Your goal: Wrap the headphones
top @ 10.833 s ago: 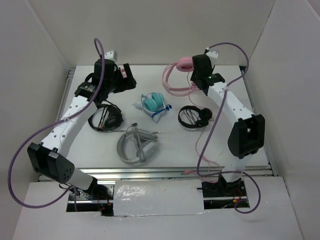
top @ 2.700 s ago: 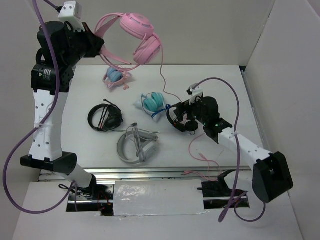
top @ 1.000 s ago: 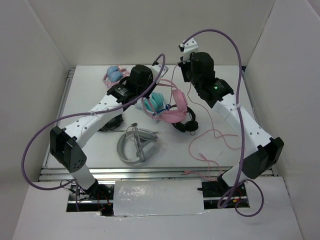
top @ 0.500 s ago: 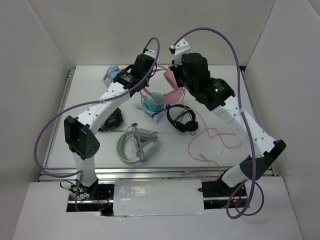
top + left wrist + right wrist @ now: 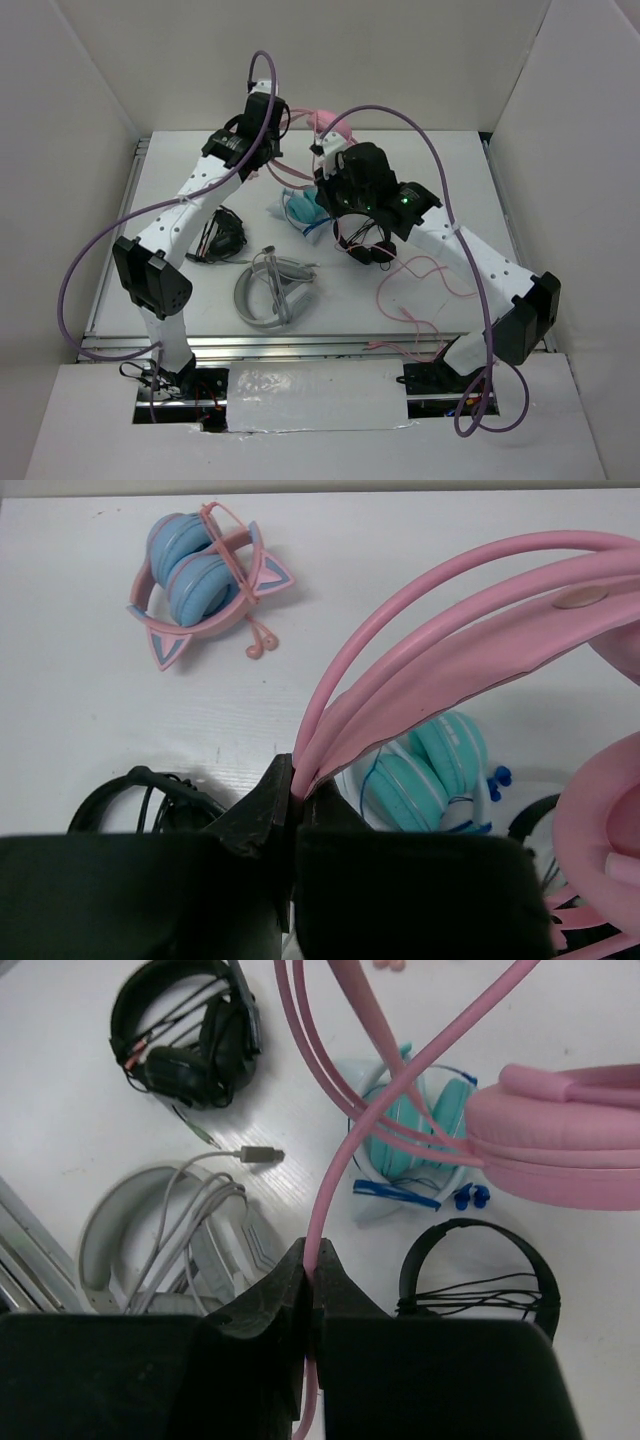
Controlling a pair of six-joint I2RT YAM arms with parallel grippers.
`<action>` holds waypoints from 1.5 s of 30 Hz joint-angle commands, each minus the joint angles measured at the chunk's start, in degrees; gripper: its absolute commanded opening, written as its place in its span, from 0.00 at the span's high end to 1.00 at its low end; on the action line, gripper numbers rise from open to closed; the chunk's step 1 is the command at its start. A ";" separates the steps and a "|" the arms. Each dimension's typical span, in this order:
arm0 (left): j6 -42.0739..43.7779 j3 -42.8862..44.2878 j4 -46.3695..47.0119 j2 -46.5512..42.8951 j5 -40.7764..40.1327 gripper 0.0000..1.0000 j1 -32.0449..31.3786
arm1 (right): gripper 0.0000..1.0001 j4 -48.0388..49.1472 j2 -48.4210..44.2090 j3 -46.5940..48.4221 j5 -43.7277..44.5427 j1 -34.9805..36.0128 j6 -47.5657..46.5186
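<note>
The all-pink headphones (image 5: 328, 122) hang above the back middle of the table, mostly hidden behind the arms in the top view. My left gripper (image 5: 298, 780) is shut on the end of their pink headband (image 5: 450, 630). One big padded cup (image 5: 600, 820) shows at the right of the left wrist view. My right gripper (image 5: 314, 1255) is shut on the thin pink cable (image 5: 345, 1160), which runs up past the other cup (image 5: 570, 1150). More of the cable lies in loose loops (image 5: 432, 272) on the table at the right.
On the table lie a small pink pair with blue cups (image 5: 200, 575) at the back left, teal headphones (image 5: 420, 1130) in the middle, a black on-ear pair (image 5: 480, 1270), a black headset (image 5: 190, 1030) on the left and grey headphones (image 5: 160, 1230) near the front.
Both arms have lifted the headphones up from the back of the table. In the last half second my right wrist dropped forward along the cable and the left shifted slightly left.
</note>
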 commanded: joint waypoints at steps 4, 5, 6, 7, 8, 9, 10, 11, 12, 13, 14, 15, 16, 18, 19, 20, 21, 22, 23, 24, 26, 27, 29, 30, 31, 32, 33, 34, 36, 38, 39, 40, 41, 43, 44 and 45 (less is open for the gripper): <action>-4.88 10.81 3.35 -6.34 10.13 1.00 2.28 | 0.88 13.34 -4.74 -9.34 6.03 0.89 -0.28; -4.88 11.51 3.52 -6.87 11.46 1.00 2.45 | 0.69 16.23 -5.45 -10.59 6.93 0.89 -0.37; -4.80 11.43 3.87 -7.40 12.60 1.00 2.54 | 0.52 17.65 -5.98 -11.82 7.81 0.89 -0.89; -4.97 11.26 4.74 -8.79 13.74 1.00 2.72 | 0.46 19.32 -7.20 -14.09 8.43 0.71 -0.98; -4.80 10.04 5.54 -9.59 16.97 1.00 2.98 | 0.32 21.69 -8.00 -15.24 8.52 0.54 -2.03; -4.71 9.42 6.76 -10.38 18.57 1.00 3.16 | 0.13 23.10 -8.87 -17.69 8.26 0.54 -2.74; -4.88 9.15 7.21 -11.35 19.63 1.00 3.25 | 0.08 24.77 -10.80 -19.28 8.17 0.62 -3.26; -4.88 10.19 6.87 -11.53 21.21 1.00 3.25 | 0.00 28.35 -11.69 -20.87 7.65 0.54 -4.75; -5.06 10.90 6.51 -11.71 21.66 1.00 3.25 | 0.00 30.57 -13.78 -24.54 7.64 0.36 -5.29; -5.23 11.51 5.90 -11.71 22.01 1.00 3.25 | 0.00 33.20 -14.67 -26.66 7.38 0.45 -5.90; -5.15 12.65 5.81 -11.79 23.32 1.00 3.33 | 0.00 38.01 -15.55 -30.95 6.51 0.36 -8.26; -5.24 13.10 5.81 -12.23 23.86 1.00 3.34 | 0.00 40.75 -17.13 -33.16 6.41 0.36 -9.24; -5.06 13.97 5.89 -12.41 24.30 1.00 3.34 | 0.00 45.66 -17.67 -35.36 6.24 0.19 -11.60; -4.27 15.73 5.46 -12.59 25.53 1.00 3.33 | 0.00 47.72 -19.33 -39.94 6.67 -0.34 -14.24; -4.10 18.96 3.37 -12.41 25.45 1.00 3.42 | 0.00 47.81 -19.69 -41.08 7.11 -1.65 -15.65; -3.75 20.38 2.48 -12.15 25.62 1.00 3.34 | 0.00 47.12 -20.30 -42.14 7.38 -2.44 -15.84; -3.22 21.35 1.95 -12.58 25.88 1.00 3.60 | 0.00 46.07 -21.00 -42.41 6.68 -3.50 -15.93; -3.13 20.75 1.94 -13.37 26.14 1.00 3.60 | 0.00 43.88 -21.27 -42.68 5.81 -4.73 -16.01; -2.95 19.88 3.33 -14.16 26.41 1.00 3.69 | 0.00 43.34 -21.27 -43.29 5.97 -6.48 -15.06; -3.21 18.56 4.22 -16.26 26.58 1.00 3.69 | 0.00 42.81 -21.45 -43.64 4.67 -7.28 -14.18; -3.04 16.01 5.71 -18.03 27.02 1.00 3.69 | 0.00 40.35 -21.71 -45.48 0.38 -8.68 -12.76; -3.04 16.09 5.63 -18.64 26.77 1.00 3.69 | 0.00 39.47 -22.41 -46.19 -4.44 -8.69 -12.76; -2.95 18.28 4.41 -18.04 25.71 1.00 3.77 | 0.00 37.63 -24.08 -49.08 -7.72 -7.56 -11.80; -3.21 18.90 3.10 -17.95 24.84 1.00 3.77 | 0.00 36.92 -26.44 -49.79 -9.39 -7.12 -11.53; -3.48 19.16 2.82 -17.86 23.44 1.00 3.95 | 0.00 36.22 -27.68 -50.75 -12.19 -6.59 -10.49; -3.91 18.47 3.08 -18.21 23.16 1.00 4.12 | 0.00 36.13 -30.47 -51.98 -13.44 -5.97 -9.52; -4.27 16.55 4.13 -18.39 22.64 1.00 4.65 | 0.00 35.52 -31.90 -52.08 -14.15 -4.49 -7.07; -4.70 15.75 4.40 -18.47 22.37 1.00 4.83 | 0.00 35.34 -33.39 -52.34 -14.59 -3.78 -5.83; -5.94 15.21 3.88 -17.86 21.50 1.00 5.62 | 0.00 34.81 -37.70 -53.40 -14.68 -2.29 -3.90; -6.38 15.47 2.73 -16.63 20.88 1.00 6.93 | 0.00 31.31 -41.92 -53.31 -14.42 -0.70 -4.06; -6.73 15.74 2.12 -16.19 20.35 1.00 7.20 | 0.00 27.64 -43.23 -53.23 -14.77 -0.52 -4.32; -6.90 15.48 2.12 -15.76 20.35 1.00 8.07 | 0.00 25.08 -45.51 -53.23 -15.29 -0.17 -4.50; -7.08 15.39 2.12 -15.40 20.52 1.00 8.60 | 0.00 25.05 -46.66 -53.31 -16.17 -0.17 -4.50; -7.87 15.73 2.29 -14.70 22.26 1.00 10.00 | 0.00 24.08 -49.64 -54.54 -18.27 -0.26 -5.46; -8.22 16.43 1.86 -14.26 23.15 1.00 10.45 | 0.00 24.95 -50.79 -55.33 -17.94 -0.26 -5.55; -8.57 17.14 1.16 -13.21 24.03 1.00 10.98 | 0.00 26.01 -52.20 -56.73 -16.54 -0.26 -5.29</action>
